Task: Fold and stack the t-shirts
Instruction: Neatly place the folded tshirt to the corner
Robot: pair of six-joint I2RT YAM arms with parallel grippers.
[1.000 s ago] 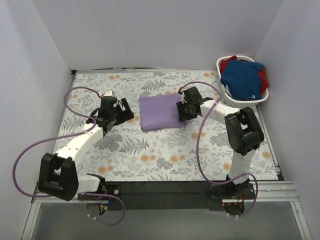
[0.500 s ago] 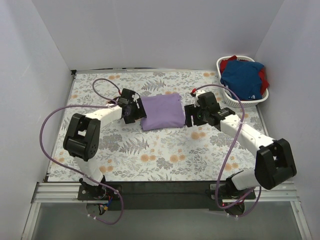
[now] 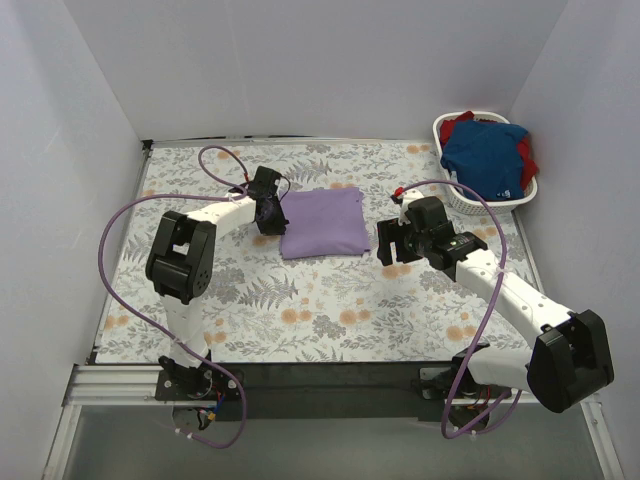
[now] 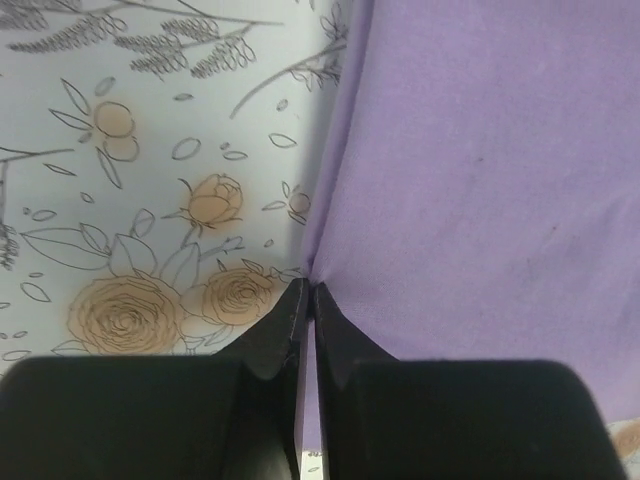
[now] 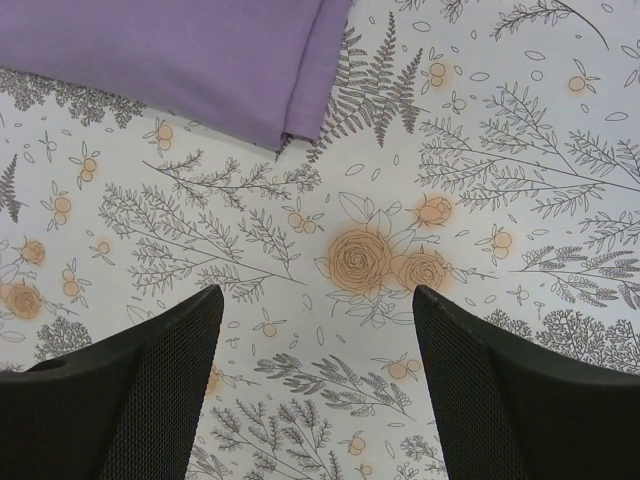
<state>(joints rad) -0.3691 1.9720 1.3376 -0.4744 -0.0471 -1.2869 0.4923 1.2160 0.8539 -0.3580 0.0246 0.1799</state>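
The folded lavender t-shirt lies flat in the middle of the floral table. My left gripper is at its left edge, and the left wrist view shows the gripper shut with the cloth puckered at the fingertips. My right gripper hovers just right of the shirt, open and empty. In the right wrist view the right gripper is over bare tablecloth, with the shirt's folded corner at the upper left. The blue t-shirt and the red t-shirt are bundled in the basket.
A white plastic laundry basket stands at the back right corner against the wall. White walls enclose the table on three sides. Purple cables loop from both arms over the floral tablecloth.
My left arm swung in to the lavender shirt's left edge and its gripper closed there. My right gripper backed off from the shirt's right edge and opened wider.
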